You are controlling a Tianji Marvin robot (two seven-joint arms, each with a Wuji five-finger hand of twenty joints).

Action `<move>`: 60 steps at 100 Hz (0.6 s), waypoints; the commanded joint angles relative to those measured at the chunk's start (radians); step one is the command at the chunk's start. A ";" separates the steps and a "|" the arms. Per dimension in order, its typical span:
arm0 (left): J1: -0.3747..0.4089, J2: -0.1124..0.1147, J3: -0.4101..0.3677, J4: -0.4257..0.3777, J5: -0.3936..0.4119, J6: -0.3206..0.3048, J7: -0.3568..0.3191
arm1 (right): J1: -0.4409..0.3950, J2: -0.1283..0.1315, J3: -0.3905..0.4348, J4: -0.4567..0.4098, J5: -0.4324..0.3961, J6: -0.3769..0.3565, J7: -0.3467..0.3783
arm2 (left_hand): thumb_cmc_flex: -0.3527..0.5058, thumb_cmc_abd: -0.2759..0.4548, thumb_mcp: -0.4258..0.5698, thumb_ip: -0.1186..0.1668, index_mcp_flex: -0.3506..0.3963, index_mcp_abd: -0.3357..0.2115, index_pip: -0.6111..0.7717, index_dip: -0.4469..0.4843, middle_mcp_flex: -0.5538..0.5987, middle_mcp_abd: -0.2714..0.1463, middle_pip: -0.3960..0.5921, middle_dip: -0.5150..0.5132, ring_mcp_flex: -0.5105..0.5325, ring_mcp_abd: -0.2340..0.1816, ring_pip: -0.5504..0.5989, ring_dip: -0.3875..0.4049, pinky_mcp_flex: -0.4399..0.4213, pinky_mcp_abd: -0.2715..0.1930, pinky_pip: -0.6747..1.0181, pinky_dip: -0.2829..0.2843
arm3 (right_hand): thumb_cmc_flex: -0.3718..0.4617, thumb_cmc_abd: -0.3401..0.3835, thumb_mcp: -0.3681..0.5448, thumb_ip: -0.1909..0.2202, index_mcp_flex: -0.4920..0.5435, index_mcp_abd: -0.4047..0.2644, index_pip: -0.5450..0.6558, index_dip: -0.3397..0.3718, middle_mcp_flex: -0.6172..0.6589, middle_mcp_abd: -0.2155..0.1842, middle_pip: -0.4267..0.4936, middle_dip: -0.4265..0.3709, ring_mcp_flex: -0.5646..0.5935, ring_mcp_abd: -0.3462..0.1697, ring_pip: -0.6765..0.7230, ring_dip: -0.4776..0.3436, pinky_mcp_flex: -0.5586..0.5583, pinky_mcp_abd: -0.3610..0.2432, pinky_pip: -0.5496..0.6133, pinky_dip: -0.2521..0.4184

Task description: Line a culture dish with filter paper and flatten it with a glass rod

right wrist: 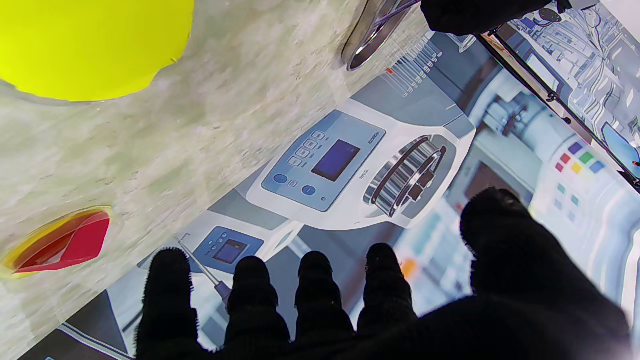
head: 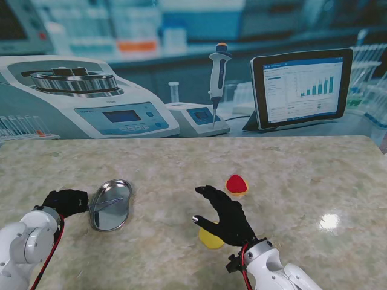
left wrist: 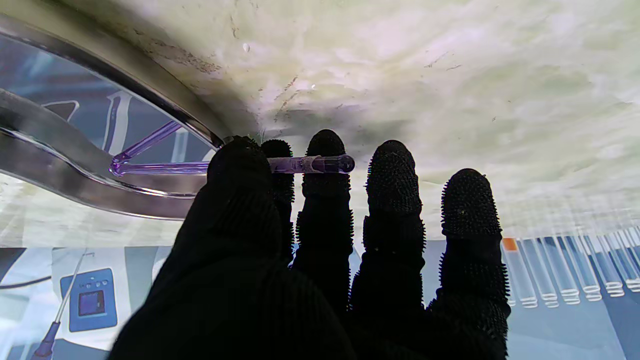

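Dish (head: 110,205): shiny kidney-shaped metal dish on the table's left part, lying flat; no paper visible inside it.
Glass rod (left wrist: 305,164): thin clear rod, one end in the dish, the other pinched by the left hand.
Left hand (head: 66,201): just left of the dish; thumb and fingers (left wrist: 325,150) closed on the rod's outer end.
Right hand (head: 225,216): fingers spread, holding nothing, hovering over the yellow disc.
Yellow disc (head: 210,238): flat, near me, partly under the right hand; probably filter paper.
Red disc (head: 236,184): lies on a yellowish piece, just beyond the right hand.
Handling: rod likely stiff, smooth, brittle; hold near its end, gently. Paper likely light and limp; best lifted by its edge.
Table (head: 314,181): pale marbled top, glossy, a glare spot at right.
Room: printed laboratory backdrop behind the table.
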 commanded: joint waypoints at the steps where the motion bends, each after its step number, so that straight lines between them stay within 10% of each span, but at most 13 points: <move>1: 0.001 -0.001 0.000 -0.002 0.003 0.004 -0.006 | -0.005 -0.003 -0.004 0.001 0.003 0.005 0.001 | 0.090 0.017 0.010 0.039 0.022 -0.036 0.090 0.028 0.043 -0.019 0.059 0.047 0.026 0.008 0.047 0.026 0.005 0.048 0.056 0.046 | 0.005 0.010 0.016 0.023 -0.041 0.004 0.012 0.020 -0.023 -0.026 0.004 0.012 -0.007 -0.030 0.014 0.005 -0.008 -0.026 0.022 0.014; 60: 0.007 -0.007 -0.023 -0.023 0.004 -0.012 0.032 | -0.004 -0.004 -0.003 0.002 0.003 0.004 -0.001 | 0.127 -0.027 0.047 0.028 0.047 -0.027 0.188 0.076 0.107 -0.015 0.186 0.095 0.099 -0.017 0.189 0.078 0.065 0.062 0.148 0.102 | 0.002 0.006 0.029 0.021 -0.043 0.009 0.024 0.035 -0.024 -0.026 0.005 0.012 -0.007 -0.031 0.015 0.004 -0.008 -0.027 0.026 0.014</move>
